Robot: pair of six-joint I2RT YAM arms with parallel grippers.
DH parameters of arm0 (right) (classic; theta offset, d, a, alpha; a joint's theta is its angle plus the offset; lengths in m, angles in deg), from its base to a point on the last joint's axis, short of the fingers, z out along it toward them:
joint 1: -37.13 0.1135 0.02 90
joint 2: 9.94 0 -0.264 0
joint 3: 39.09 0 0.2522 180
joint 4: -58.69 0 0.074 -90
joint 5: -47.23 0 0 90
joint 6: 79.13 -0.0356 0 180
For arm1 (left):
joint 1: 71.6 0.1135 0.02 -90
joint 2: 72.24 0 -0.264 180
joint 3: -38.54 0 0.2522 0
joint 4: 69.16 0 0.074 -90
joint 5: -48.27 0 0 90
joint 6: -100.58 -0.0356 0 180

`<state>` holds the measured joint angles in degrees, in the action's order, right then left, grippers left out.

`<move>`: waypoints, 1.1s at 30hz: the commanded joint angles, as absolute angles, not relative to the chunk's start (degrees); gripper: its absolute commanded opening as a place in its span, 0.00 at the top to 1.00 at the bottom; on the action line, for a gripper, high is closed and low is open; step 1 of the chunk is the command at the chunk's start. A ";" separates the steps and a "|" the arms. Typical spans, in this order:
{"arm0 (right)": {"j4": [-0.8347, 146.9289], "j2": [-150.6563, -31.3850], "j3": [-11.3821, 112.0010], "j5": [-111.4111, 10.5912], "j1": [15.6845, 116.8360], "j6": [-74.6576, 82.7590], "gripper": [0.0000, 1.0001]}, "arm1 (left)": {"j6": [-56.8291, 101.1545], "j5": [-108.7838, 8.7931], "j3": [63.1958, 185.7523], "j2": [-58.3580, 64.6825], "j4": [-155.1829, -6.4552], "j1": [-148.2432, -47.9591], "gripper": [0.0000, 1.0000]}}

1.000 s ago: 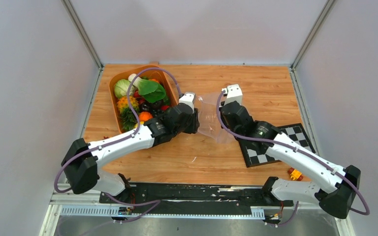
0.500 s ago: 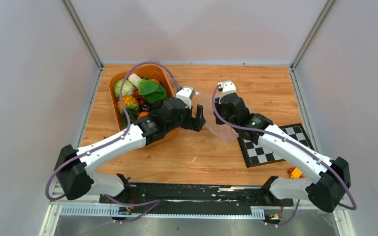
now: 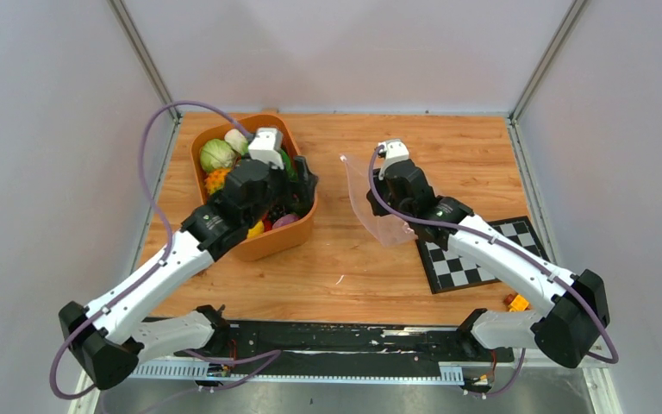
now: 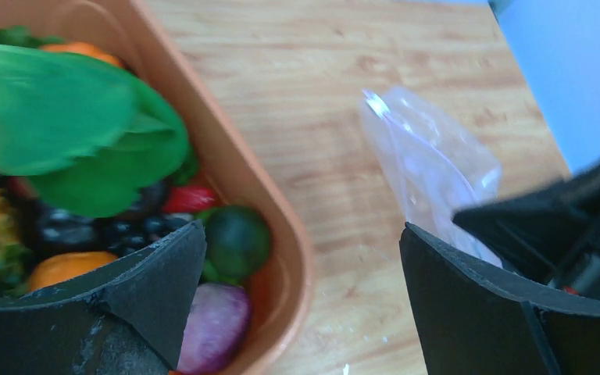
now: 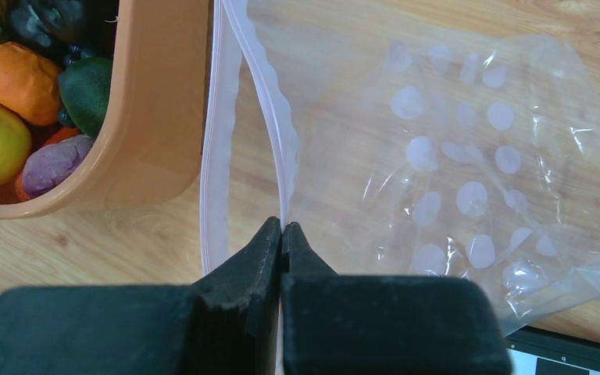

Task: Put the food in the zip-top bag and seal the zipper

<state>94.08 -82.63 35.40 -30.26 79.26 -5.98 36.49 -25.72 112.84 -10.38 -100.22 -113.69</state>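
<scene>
My left pincer (image 4: 303, 234) has released the zip-top bag (image 5: 453, 156) and hangs open over the food (image 4: 86, 141); right pincer (image 5: 281, 230) stays clamped on its zipper (image 5: 277, 109).

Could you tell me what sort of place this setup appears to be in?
Probably a robot lab test booth: plain grey panel walls enclose a wooden table, with a checkered board and an orange tub of toy food.

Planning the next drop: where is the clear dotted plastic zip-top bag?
The bag is central in the top view, right of the orange plastic tub, its mouth edge in the jaws of the right gripper.
</scene>
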 commanded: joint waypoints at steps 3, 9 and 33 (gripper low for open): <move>91.09 -83.04 36.35 -31.79 78.97 -6.43 1.00 | 43.09 -24.36 108.85 -14.70 -97.23 -100.81 0.00; 91.17 -82.89 36.80 -32.64 78.98 -6.35 1.00 | 52.76 -32.80 105.48 -11.63 -90.06 -87.69 0.00; 91.80 -80.82 36.07 -33.80 78.97 -6.48 1.00 | 61.28 -35.56 101.81 5.87 -72.18 -82.24 0.34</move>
